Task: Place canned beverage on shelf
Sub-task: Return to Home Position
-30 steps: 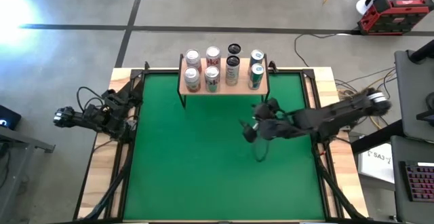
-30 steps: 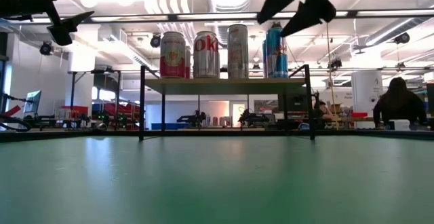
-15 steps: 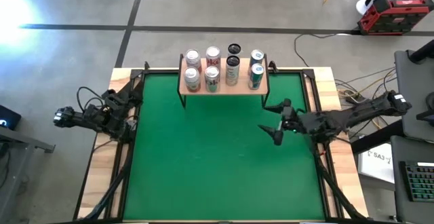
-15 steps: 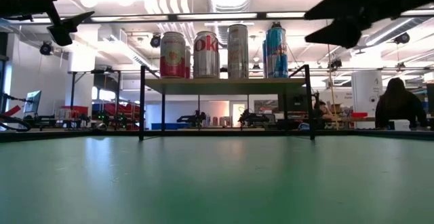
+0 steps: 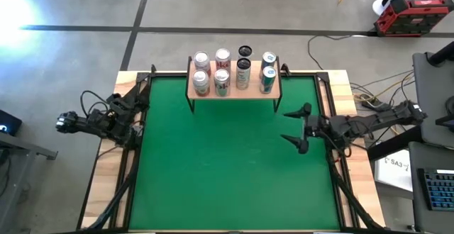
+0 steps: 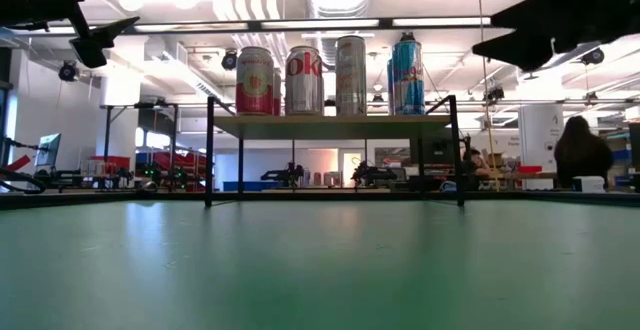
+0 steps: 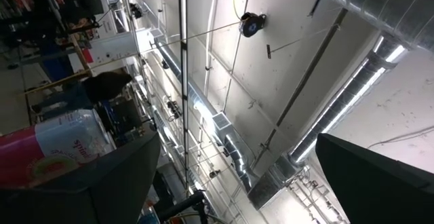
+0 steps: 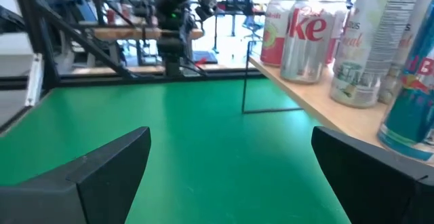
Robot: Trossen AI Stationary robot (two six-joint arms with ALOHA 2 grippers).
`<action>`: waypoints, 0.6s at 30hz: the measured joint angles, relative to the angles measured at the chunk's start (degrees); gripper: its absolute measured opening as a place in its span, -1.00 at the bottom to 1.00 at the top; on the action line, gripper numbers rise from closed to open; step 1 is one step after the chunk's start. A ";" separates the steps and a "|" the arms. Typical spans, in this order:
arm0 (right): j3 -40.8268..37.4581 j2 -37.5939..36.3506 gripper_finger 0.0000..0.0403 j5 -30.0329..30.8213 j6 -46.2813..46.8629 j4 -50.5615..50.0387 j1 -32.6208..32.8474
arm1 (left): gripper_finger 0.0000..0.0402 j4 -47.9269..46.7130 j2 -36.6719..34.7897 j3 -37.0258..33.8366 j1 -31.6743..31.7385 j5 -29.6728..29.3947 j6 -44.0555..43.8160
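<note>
- Jaws of the right end effector [image 5: 296, 128] spread wide, nothing between them (the same broad gap in the right wrist view).
- Both fingers [image 8: 102, 166] aimed across the green mat [image 5: 213, 177] toward its middle, high above it in the low view.
- Position: over the mat's right part, in front of the right end of the shelf [image 5: 234, 94] and clear of it.
- Behind it, right arm [image 5: 369, 120] stretched out past the right edge of the table [image 5: 128, 78].
- Shelf at the far edge of the mat: light-wood board on thin black legs.
- Eight cans upright on the board, two rows of four, like behind like.
- From the left end in the high view: red-and-silver cans [image 5: 201, 82], silver cola cans [image 5: 222, 81], tall pale cans [image 5: 243, 74], blue cans [image 5: 267, 79].
- At the table's left edge, well apart from the shelf: left end effector [image 7: 236, 142], jaws apart and empty, tilted up toward the ceiling.
- Beyond the table, at the low view's right: person [image 6: 585, 150] in the room.
</note>
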 joint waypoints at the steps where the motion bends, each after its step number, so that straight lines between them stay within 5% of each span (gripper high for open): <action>1: -0.55 -0.89 0.99 -0.48 -0.02 0.01 0.01 | 0.89 -0.02 0.00 0.00 0.00 0.00 0.00; 18: -9.34 -16.88 0.99 -3.49 -0.42 0.20 -0.01 | 0.89 -0.01 0.01 -0.01 0.00 0.01 0.00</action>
